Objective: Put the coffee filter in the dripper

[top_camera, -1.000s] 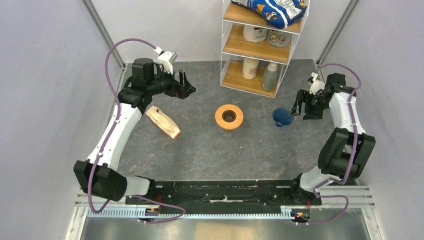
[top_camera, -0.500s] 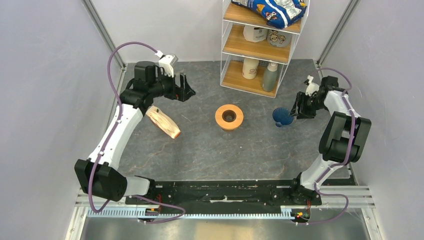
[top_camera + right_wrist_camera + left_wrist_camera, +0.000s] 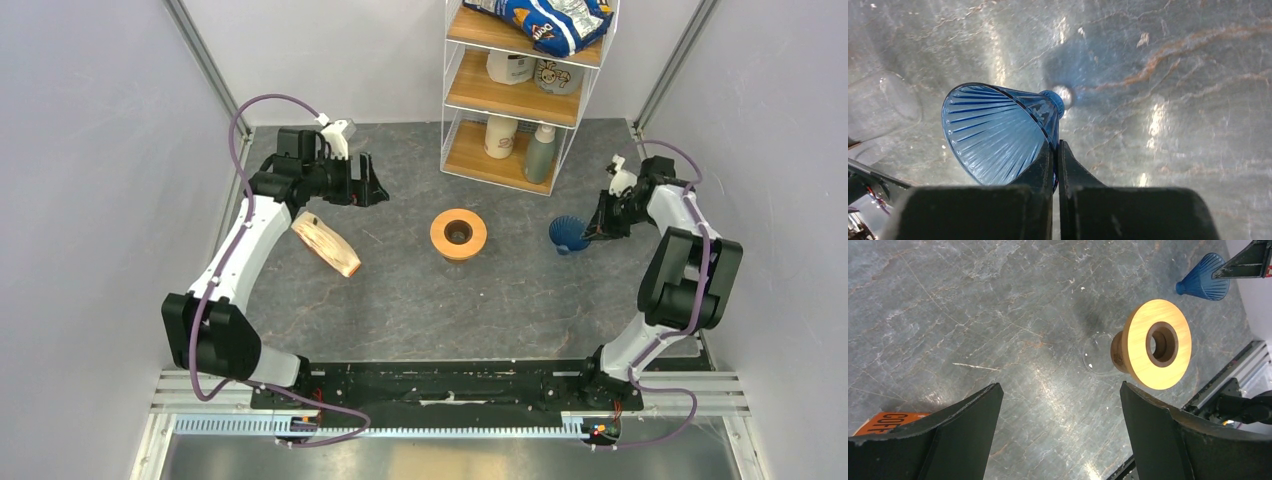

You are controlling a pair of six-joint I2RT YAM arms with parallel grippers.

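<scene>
Both right jaws are pressing together on one thin side wall of the coffee filter, pinching it near the rim. Its ribbed mouth is fanning out to one side of them and its spout is pointing past their tips. That edge-only pinch is risking a swivel or slip on any lift. I can't tell whether the spout is touching the table (image 3: 1173,100). The left jaws are standing wide apart, gripping nothing, with the wooden ring (image 3: 1158,344) and glass cup (image 3: 1098,354) ahead of the right-hand one. The coffee filter is showing in the right jaws; the paper stack (image 3: 325,243) is sitting mostly cut off beside one left jaw.
</scene>
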